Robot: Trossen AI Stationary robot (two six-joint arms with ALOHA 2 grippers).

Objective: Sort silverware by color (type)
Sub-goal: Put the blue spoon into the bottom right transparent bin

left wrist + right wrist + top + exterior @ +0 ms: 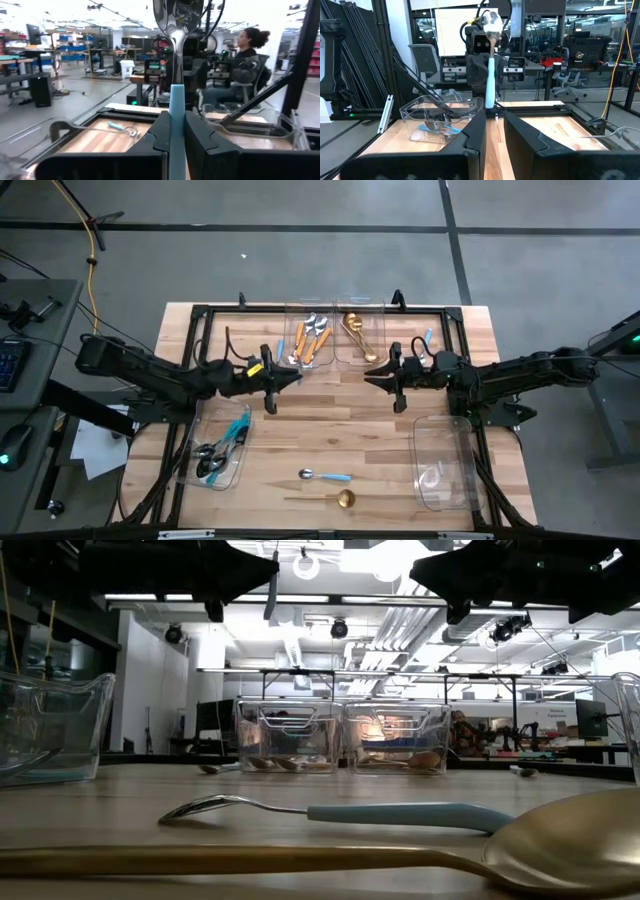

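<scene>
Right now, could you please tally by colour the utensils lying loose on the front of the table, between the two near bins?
Light-blue-handled spoon: 1
Gold spoon: 1
Total: 2

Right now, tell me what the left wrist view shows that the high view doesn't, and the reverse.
Left wrist view only: a seated person in the room beyond the table.

High view only: a gold spoon near the table's front edge.

Both: the left pincer shut on a light-blue-handled spoon.
</scene>
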